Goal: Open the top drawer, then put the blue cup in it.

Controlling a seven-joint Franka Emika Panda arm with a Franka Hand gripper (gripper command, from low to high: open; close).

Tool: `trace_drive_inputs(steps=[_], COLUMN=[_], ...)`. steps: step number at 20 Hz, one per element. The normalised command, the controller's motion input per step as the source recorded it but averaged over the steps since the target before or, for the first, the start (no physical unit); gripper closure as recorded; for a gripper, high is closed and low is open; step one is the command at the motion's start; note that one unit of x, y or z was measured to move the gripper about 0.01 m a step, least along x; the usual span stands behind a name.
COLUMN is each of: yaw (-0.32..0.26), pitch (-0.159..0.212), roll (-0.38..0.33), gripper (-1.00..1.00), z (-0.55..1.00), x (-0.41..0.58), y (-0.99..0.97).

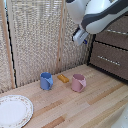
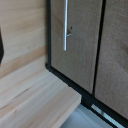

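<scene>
You see the blue cup (image 1: pixel 46 81) standing upright on the table (image 1: pixel 95 102), between a plate (image 1: pixel 14 110) and a pink mug (image 1: pixel 78 82), with a small orange piece (image 1: pixel 63 78) behind them. The arm (image 1: pixel 97 14) hangs high above, near the top drawer (image 1: pixel 116 38), which is closed. The cup is well apart from the fingers, low toward the exterior view's left. You cannot tell if the fingers are open or closed

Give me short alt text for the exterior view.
A white robot arm hangs by a dark brown dresser with both drawers shut. On the wooden table sit a blue cup, small orange item, pink mug and patterned plate.
</scene>
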Motion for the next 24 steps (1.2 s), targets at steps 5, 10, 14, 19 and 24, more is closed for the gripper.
trace_drive_inputs(steps=[5,10,14,19,24], yaw=[0.057,0.053,-0.001,-0.016,0.025], pitch=[-0.003,-0.002,0.039,0.051,0.003], roll=[-0.355,-0.343,-0.354,-0.325,-0.179], gripper=[-1.0,-1.0,-1.0,-1.0,-1.0], z=[-0.06,-0.05,0.0,0.0,0.0], x=[-0.007,-0.009,-0.018,0.0,0.0], y=[-0.47,-0.49,-0.58,-0.64,-0.78])
